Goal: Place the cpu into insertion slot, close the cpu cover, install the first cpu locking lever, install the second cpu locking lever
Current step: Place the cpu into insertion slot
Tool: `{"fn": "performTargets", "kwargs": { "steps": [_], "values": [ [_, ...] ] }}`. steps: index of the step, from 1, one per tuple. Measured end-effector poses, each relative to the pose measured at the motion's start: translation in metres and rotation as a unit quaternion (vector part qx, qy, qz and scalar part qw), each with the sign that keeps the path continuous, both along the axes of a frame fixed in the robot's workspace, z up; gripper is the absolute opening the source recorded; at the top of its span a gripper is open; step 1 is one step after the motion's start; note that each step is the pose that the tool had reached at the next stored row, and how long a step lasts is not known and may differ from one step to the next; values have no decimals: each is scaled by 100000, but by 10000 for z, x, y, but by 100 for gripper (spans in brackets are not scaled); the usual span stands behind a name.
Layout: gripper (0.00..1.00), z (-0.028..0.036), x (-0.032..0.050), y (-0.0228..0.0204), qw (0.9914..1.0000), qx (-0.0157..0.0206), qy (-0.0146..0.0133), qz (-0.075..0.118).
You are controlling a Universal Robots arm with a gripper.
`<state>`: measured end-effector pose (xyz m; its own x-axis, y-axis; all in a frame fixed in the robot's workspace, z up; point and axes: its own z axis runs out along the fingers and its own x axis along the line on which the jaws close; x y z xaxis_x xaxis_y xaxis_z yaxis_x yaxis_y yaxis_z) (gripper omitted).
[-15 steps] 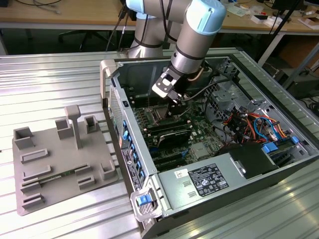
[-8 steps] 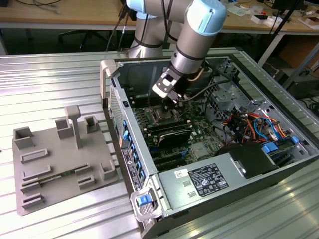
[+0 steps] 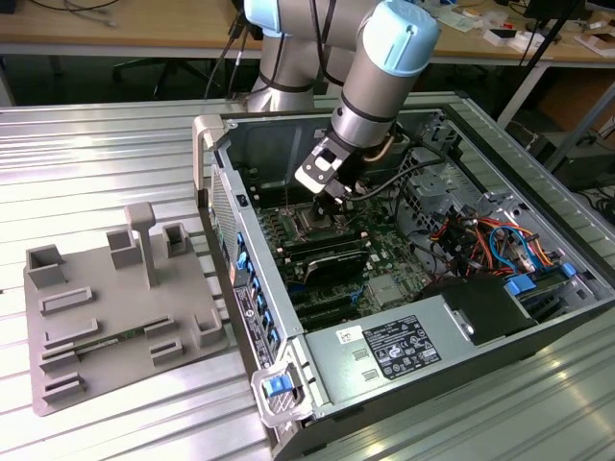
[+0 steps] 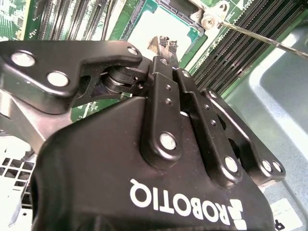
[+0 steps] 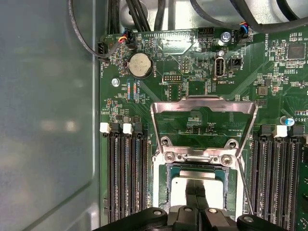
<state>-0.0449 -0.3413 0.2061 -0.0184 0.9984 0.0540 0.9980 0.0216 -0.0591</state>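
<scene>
Exterior view's left is taken by a grey fixture [image 3: 106,317] on the worktop [image 3: 96,154], beside the open case [image 3: 384,355]. In the first wrist view, RAM slots [image 5: 122,183] are seen beside the slot [image 5: 161,183]; the cpu [image 5: 179,192] is seated there, partly hidden by the narrow-closed tool [image 5: 196,195]. The cover [image 5: 202,103] is swung open.

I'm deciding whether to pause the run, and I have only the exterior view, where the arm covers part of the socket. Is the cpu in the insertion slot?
Observer: Yes. In the first wrist view the cpu lies flat inside the insertion slot.
Operator: And the cpu cover?
Observer: The cpu cover is swung open on its hinge, away from the chip and not closed over it.
Operator: What about the gripper?
Observer: In the second wrist view the gripper is just over the cpu's metal top, with its fingers drawn together and nothing between them.
</scene>
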Motion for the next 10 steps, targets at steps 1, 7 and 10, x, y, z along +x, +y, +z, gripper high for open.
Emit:
{"fn": "performTargets", "kwargs": {
  "steps": [1, 7, 10],
  "values": [
    [11, 10, 1, 0, 100000, -2, -1, -2],
    [11, 99, 5, -1, 100000, -19, 10, -7],
    [11, 179, 8, 0, 100000, -5, 9, -4]
  ]
}}
